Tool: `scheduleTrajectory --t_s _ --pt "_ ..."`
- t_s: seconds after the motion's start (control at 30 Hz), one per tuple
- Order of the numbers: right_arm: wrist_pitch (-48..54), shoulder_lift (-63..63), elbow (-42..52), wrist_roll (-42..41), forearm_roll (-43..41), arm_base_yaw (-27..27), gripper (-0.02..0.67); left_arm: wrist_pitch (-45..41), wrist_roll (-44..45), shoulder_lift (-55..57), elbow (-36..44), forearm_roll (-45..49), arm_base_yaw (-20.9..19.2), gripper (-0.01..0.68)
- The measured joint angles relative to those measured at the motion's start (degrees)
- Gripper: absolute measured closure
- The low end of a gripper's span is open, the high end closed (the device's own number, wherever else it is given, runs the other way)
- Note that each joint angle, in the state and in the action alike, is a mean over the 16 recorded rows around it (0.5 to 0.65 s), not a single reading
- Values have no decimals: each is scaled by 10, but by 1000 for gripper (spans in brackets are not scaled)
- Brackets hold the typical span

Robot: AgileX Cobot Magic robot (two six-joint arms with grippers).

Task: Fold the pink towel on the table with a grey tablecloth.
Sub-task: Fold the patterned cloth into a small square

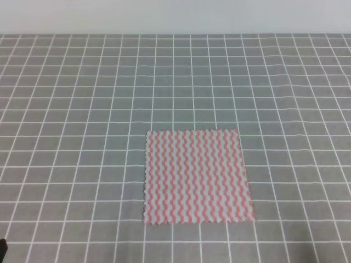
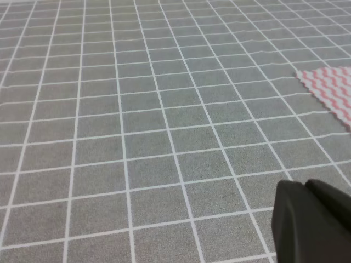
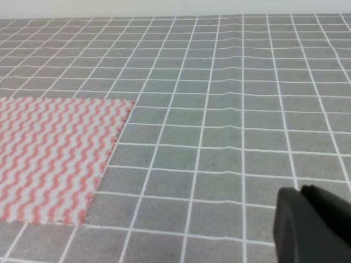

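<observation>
The pink towel (image 1: 197, 176) lies flat and spread open as a square on the table with a grey tablecloth (image 1: 82, 109), a little right of centre and near the front. In the left wrist view only one towel corner (image 2: 332, 90) shows at the right edge, well ahead of the left gripper (image 2: 312, 222), a dark shape at the bottom right. The right wrist view has the towel (image 3: 52, 153) at the left and the right gripper (image 3: 312, 224) low on the right, apart from it. Neither gripper's jaws show clearly. Nothing is held.
The gridded cloth (image 2: 137, 137) has slight ripples toward the far right (image 3: 247, 109). A pale wall (image 1: 175, 16) runs along the table's back edge. A small dark part (image 1: 2, 249) sticks in at the bottom-left corner of the high view.
</observation>
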State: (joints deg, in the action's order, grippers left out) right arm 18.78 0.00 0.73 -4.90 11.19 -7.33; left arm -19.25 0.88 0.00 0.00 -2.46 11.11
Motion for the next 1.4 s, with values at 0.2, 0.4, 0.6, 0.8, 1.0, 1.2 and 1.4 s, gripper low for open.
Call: scheduleTrajectory --t_s 0.2,0.4,0.6,0.8,1.0,1.2,1.4 --pt "0 -5 0 0 0 0 665 1 0 -3 2 0 0 676" --pt "0 -9 -1 1 0 0 665 3 0 -4 2 0 0 676" --pt "-1 -13 2 1 0 0 665 6 -1 -4 2 -1 0 676" --pt "-3 -15 3 0 0 0 664 11 -2 -2 2 -3 0 676" --pt "-8 -14 0 0 11 0 665 36 -5 -2 2 -8 0 676" --pt "-23 -12 -3 0 54 0 666 88 -19 -4 3 -23 0 676" --pt "-60 -12 -4 0 135 0 666 139 -56 -6 4 -45 0 676"
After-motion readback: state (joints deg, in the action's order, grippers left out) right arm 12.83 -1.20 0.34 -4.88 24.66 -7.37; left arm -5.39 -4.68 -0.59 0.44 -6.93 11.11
